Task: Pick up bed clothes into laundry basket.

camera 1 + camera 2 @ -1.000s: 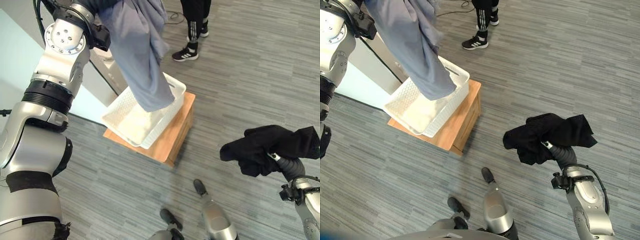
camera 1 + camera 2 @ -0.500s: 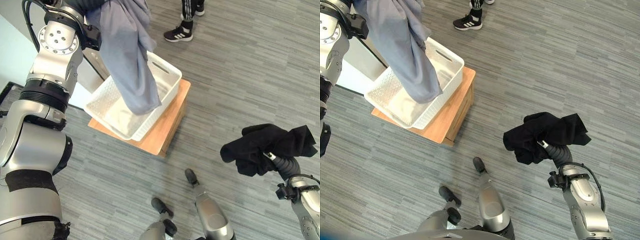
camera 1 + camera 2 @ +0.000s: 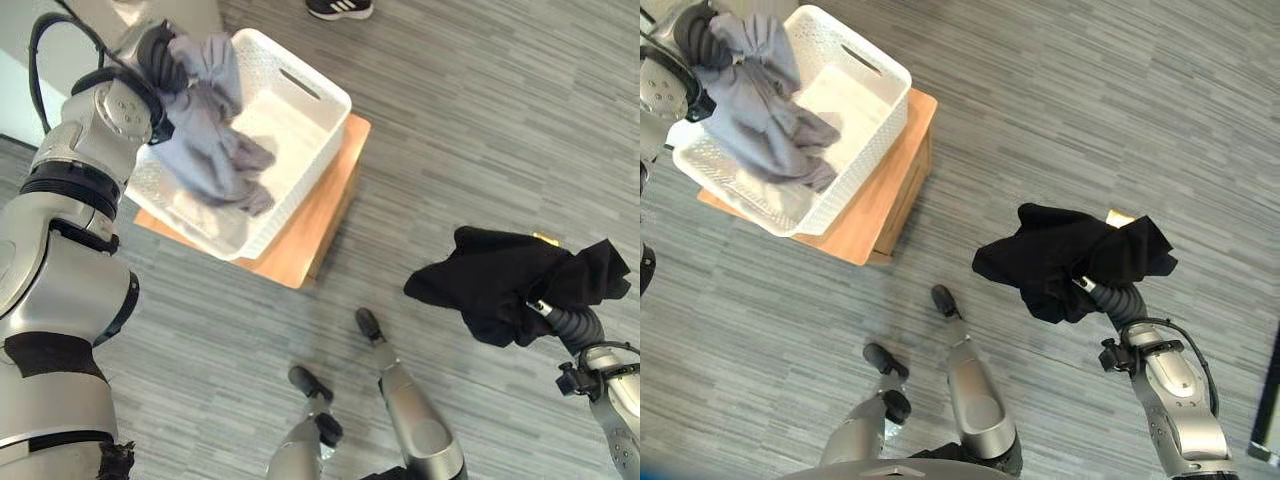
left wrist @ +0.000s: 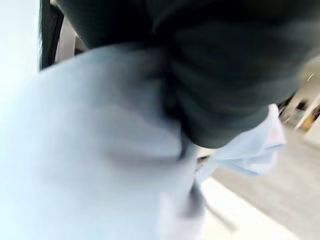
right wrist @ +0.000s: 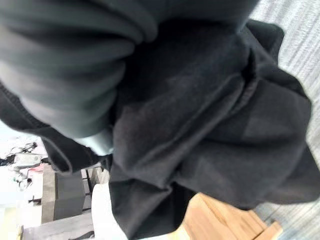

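A white perforated laundry basket (image 3: 322,88) stands on a low wooden table (image 3: 322,215) at the upper left. My left hand (image 3: 158,58) hangs over the basket's far left rim, shut on a grey-blue garment (image 3: 212,150). The garment drops from the hand and lies bunched inside the basket. In the left wrist view the same pale cloth (image 4: 90,175) wraps round the dark hand cover. At the lower right, my right hand (image 3: 566,320) holds a black garment (image 3: 510,280) bunched up in the air above the floor. The cloth (image 5: 210,125) covers its fingers.
A person's black shoe (image 3: 340,7) shows at the top edge beyond the basket. A small tan object (image 3: 1118,215) lies on the floor behind the black garment. Grey plank flooring spreads between the table and my right arm.
My left hand has come down, so the grey-blue garment that hung full length now lies bunched in the basket. The view has shifted. The black garment stays held up and has spread out slightly.
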You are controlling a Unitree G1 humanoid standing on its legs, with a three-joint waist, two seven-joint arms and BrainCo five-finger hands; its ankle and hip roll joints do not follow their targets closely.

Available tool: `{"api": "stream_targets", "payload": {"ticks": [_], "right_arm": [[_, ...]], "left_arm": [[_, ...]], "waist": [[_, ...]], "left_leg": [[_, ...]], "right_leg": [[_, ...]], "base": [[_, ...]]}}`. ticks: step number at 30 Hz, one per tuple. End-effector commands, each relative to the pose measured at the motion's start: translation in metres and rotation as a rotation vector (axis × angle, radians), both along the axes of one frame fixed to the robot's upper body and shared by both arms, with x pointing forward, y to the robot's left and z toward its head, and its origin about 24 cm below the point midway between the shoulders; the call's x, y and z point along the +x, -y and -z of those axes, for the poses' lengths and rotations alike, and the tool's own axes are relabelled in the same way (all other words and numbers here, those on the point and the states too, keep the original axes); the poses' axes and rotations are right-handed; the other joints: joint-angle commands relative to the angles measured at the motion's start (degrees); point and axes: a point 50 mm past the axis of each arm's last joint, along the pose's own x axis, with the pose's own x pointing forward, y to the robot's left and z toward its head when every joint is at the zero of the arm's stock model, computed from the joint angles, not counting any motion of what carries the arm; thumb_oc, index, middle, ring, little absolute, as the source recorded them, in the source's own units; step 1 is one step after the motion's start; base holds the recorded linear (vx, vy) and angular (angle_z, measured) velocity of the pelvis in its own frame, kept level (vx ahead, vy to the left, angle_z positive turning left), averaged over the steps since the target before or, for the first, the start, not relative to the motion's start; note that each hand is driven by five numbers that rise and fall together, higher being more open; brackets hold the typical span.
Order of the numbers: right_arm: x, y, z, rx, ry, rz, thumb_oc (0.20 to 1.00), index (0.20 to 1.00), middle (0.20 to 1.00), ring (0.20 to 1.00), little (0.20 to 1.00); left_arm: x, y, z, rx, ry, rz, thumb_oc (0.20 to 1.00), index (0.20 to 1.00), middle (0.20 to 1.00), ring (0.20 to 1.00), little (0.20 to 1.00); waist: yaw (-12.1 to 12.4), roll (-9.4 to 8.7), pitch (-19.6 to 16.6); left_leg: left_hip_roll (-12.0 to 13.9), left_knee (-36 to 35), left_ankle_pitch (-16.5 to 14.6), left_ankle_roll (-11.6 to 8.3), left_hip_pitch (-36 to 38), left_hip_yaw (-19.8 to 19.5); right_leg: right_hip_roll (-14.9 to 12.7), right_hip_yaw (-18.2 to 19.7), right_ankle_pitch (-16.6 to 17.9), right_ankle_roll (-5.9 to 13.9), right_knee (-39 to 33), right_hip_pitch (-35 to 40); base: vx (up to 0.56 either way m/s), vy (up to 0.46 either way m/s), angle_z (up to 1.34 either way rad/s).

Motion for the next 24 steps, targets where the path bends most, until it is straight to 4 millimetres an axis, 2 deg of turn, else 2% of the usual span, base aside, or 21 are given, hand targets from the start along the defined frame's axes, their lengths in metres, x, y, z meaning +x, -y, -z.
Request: {"api": "stream_targets", "payload": {"ticks": [1, 9, 10, 11, 12, 13, 14, 15, 16, 17, 20, 21, 22, 23, 24], "right_arm": [[0.005, 0.005, -0.029, 0.013, 0.170, 0.007, 0.200, 0.200, 0.200, 0.200, 0.200], [0.006, 0.005, -0.028, 0.002, 0.166, 0.000, 0.200, 0.200, 0.200, 0.200, 0.200], [0.006, 0.005, -0.028, -0.009, 0.162, -0.001, 0.200, 0.200, 0.200, 0.200, 0.200], [0.008, 0.019, -0.041, -0.141, 0.184, 0.026, 0.200, 0.200, 0.200, 0.200, 0.200], [0.010, 0.027, -0.055, -0.223, 0.217, 0.051, 0.200, 0.200, 0.200, 0.200, 0.200], [0.013, 0.032, -0.069, -0.279, 0.265, 0.076, 0.200, 0.200, 0.200, 0.200, 0.200], [0.020, 0.043, -0.109, -0.462, 0.372, 0.120, 0.200, 0.200, 0.200, 0.200, 0.200], [0.027, 0.047, -0.136, -0.584, 0.440, 0.156, 0.200, 0.200, 0.200, 0.200, 0.200], [0.037, 0.052, -0.156, -0.634, 0.494, 0.210, 0.200, 0.200, 0.200, 0.200, 0.200], [0.047, 0.050, -0.190, -0.743, 0.578, 0.244, 0.200, 0.200, 0.200, 0.200, 0.200], [0.062, 0.048, -0.227, -0.885, 0.658, 0.342, 0.200, 0.200, 0.200, 0.200, 0.200], [0.065, 0.046, -0.242, -0.929, 0.673, 0.353, 0.200, 0.200, 0.200, 0.200, 0.200], [0.063, 0.045, -0.259, -0.997, 0.706, 0.382, 0.200, 0.200, 0.200, 0.200, 0.200], [0.060, 0.045, -0.280, -1.054, 0.745, 0.429, 0.200, 0.200, 0.200, 0.200, 0.200], [0.057, 0.044, -0.294, -1.122, 0.767, 0.465, 0.200, 0.200, 0.200, 0.200, 0.200]], "left_arm": [[-0.021, -0.011, -0.054, 0.052, 0.185, -0.037, 1.000, 1.000, 1.000, 1.000, 1.000], [-0.018, 0.026, -0.068, 0.061, 0.252, 0.134, 1.000, 1.000, 1.000, 1.000, 1.000], [-0.018, 0.033, -0.071, 0.070, 0.271, 0.167, 1.000, 1.000, 1.000, 1.000, 1.000], [-0.023, 0.056, -0.076, 0.000, 0.323, 0.333, 1.000, 1.000, 1.000, 1.000, 1.000], [-0.029, 0.060, -0.078, -0.112, 0.382, 0.420, 1.000, 1.000, 1.000, 1.000, 1.000], [-0.035, 0.058, -0.075, -0.307, 0.474, 0.509, 1.000, 1.000, 1.000, 1.000, 1.000], [-0.042, 0.059, -0.055, -0.634, 0.518, 0.710, 1.000, 1.000, 1.000, 1.000, 1.000], [-0.044, 0.057, -0.033, -0.828, 0.539, 0.792, 1.000, 1.000, 1.000, 1.000, 1.000], [-0.043, 0.060, -0.016, -0.916, 0.498, 0.832, 1.000, 1.000, 1.000, 1.000, 1.000], [-0.048, 0.059, 0.007, -1.105, 0.497, 0.927, 1.000, 1.000, 1.000, 1.000, 1.000], [-0.053, 0.056, 0.037, -1.123, 0.419, 0.883, 1.000, 1.000, 1.000, 1.000, 1.000], [-0.057, 0.048, 0.047, -1.118, 0.408, 0.847, 1.000, 1.000, 1.000, 1.000, 1.000], [-0.060, 0.036, 0.066, -1.132, 0.375, 0.784, 1.000, 1.000, 1.000, 1.000, 1.000], [-0.070, 0.020, 0.096, -1.186, 0.349, 0.694, 1.000, 1.000, 1.000, 1.000, 1.000], [-0.075, 0.011, 0.119, -1.207, 0.315, 0.616, 1.000, 1.000, 1.000, 1.000, 1.000]], "waist": [[0.65, -1.61, -1.56], [1.85, -0.53, -2.27], [1.96, -0.56, -2.22], [2.92, 0.24, -3.02], [3.46, 0.34, -3.23], [4.05, 0.43, -3.46], [6.12, -0.05, -3.74], [6.90, 0.59, -4.18], [8.00, 0.72, -4.54], [10.38, 0.59, -5.00], [13.26, 0.14, -5.28], [14.14, -0.16, -5.28], [15.41, -0.65, -5.24], [17.14, -1.22, -5.26], [18.28, -1.66, -5.34]], "left_leg": [[1.89, 0.36, 0.88, -3.95, 2.25, -2.00], [1.62, 0.36, 0.82, -3.88, 2.84, -2.99], [1.74, 0.36, 2.29, -3.45, 2.56, -2.66], [1.31, 0.36, 1.94, -3.20, 3.55, -3.98], [1.25, 0.36, 1.84, -3.13, 3.88, -4.47], [1.09, 0.36, 1.66, -3.01, 4.22, -4.99], [0.87, 0.36, 1.57, -2.91, 4.65, -5.92], [0.79, 0.36, 1.41, -2.84, 5.09, -6.54], [0.73, 0.36, 1.23, -2.75, 5.46, -6.96], [0.72, 0.36, 1.45, -2.74, 5.64, -7.49], [0.69, 0.36, 1.31, -2.69, 6.07, -8.59], [0.90, 0.36, 1.63, -2.72, 6.03, -8.77], [0.93, 0.36, 1.43, -2.75, 6.23, -9.33], [1.22, 0.36, 1.50, -2.73, 6.41, -10.14], [1.32, 0.36, 1.47, -2.67, 6.53, -10.56]], "right_leg": [[-6.17, -4.16, -4.58, 7.42, 0.91, 5.02], [-6.59, -4.72, -5.17, 7.31, 0.93, 5.84], [-6.37, -4.85, -4.25, 6.86, 1.17, 5.55], [-6.63, -5.40, -4.92, 6.68, 1.29, 7.13], [-6.80, -5.65, -5.08, 6.68, 1.34, 7.66], [-6.93, -5.91, -5.30, 6.62, 1.36, 8.22], [-7.26, -6.45, -5.57, 6.34, 1.40, 9.15], [-7.35, -6.91, -5.75, 6.11, 1.42, 9.87], [-7.38, -7.22, -5.81, 5.86, 1.42, 10.43], [-7.33, -7.29, -5.70, 5.54, 1.46, 10.85], [-7.26, -8.00, -6.32, 5.13, 1.80, 12.05], [-7.12, -8.14, -6.29, 4.85, 1.98, 12.19], [-7.11, -8.50, -6.81, 4.74, 2.07, 12.77], [-7.04, -9.16, -7.30, 4.44, 2.22, 13.63], [-6.96, -9.50, -7.58, 4.21, 2.32, 14.01]], "base": [[-0.03, 0.000, -0.11], [-0.03, -0.015, 0.05], [-0.09, -0.085, 0.12], [-0.09, -0.092, 0.13], [-0.01, -0.038, 0.12], [-0.04, -0.026, 0.20], [-0.04, -0.018, 0.24], [-0.05, -0.032, 0.26], [-0.05, -0.032, 0.29], [-0.05, -0.044, 0.45], [-0.06, -0.024, 0.28], [-0.08, -0.037, 0.18], [-0.07, -0.070, 0.30], [-0.04, -0.056, 0.34], [-0.04, -0.045, 0.38]]}}
